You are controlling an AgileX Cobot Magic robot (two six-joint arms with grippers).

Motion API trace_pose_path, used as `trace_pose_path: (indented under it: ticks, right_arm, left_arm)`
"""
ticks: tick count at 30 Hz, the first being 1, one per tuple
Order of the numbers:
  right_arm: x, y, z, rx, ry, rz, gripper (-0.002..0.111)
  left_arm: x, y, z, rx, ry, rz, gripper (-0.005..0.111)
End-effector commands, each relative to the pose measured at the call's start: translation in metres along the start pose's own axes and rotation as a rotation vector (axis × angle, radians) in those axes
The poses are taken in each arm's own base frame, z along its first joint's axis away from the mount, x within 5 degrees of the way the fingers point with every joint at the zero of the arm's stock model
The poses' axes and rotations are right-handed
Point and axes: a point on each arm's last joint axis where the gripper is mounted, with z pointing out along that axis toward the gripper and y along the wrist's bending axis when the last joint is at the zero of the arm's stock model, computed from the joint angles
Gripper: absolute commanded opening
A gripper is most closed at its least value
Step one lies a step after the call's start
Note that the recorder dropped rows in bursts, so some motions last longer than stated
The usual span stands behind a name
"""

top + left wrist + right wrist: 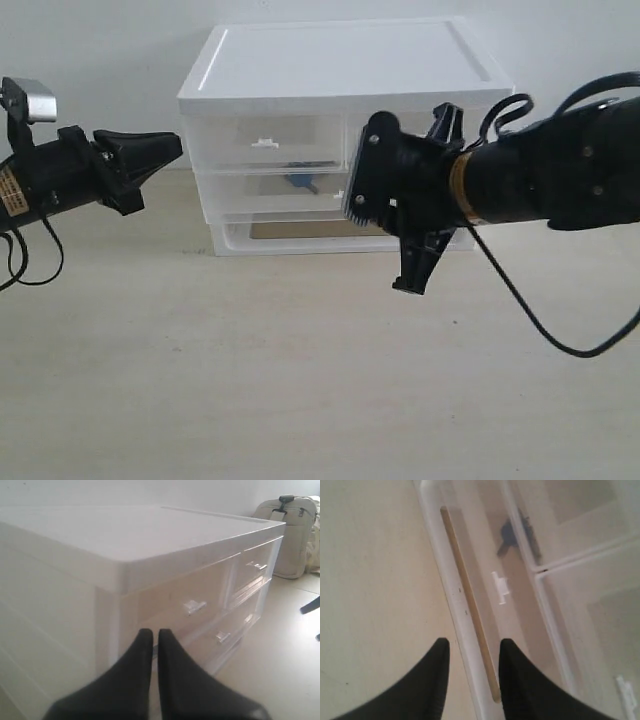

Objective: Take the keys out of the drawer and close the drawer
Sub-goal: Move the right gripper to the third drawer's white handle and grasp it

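The keys (299, 181) show as a blue and dark blur through the translucent front of the full-width drawer (270, 190), the middle row of the white drawer unit (340, 70). That drawer sits flush with the unit. In the right wrist view the keys (513, 534) lie behind the drawer's small white tab (500, 587). My right gripper (472, 647) is open and empty, just in front of the unit's lower rows; the exterior view shows the right gripper (420, 200) covering the unit's right half. My left gripper (172, 150) is shut on nothing, off the unit's left corner (120, 575).
Two half-width drawers (265, 140) form the top row. A handle-less slot (300, 235) showing a tan strip (470, 605) forms the bottom. A beige bag (290, 530) stands beyond the unit. A black cable (540, 320) hangs from the right arm over the tabletop (250, 380).
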Motion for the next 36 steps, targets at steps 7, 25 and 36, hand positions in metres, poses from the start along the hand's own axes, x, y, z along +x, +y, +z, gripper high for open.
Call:
trace_pose_path:
  ticks: [7,25,36]
  right_arm:
    - [-0.006,-0.009,0.050,0.017,0.047,-0.044,0.045]
    - [-0.002,-0.011,0.086,0.030,0.094,-0.197,0.040]
    - [0.002,-0.016,0.110,0.106,0.191,-0.202,0.027]
  left_arm:
    - [0.003,-0.012,0.028,0.022,0.090,0.098,0.004]
    - [0.003,-0.003,0.034,-0.003,0.090,0.106,0.004]
    - [0.003,-0.002,0.034,-0.007,0.087,0.110,0.004]
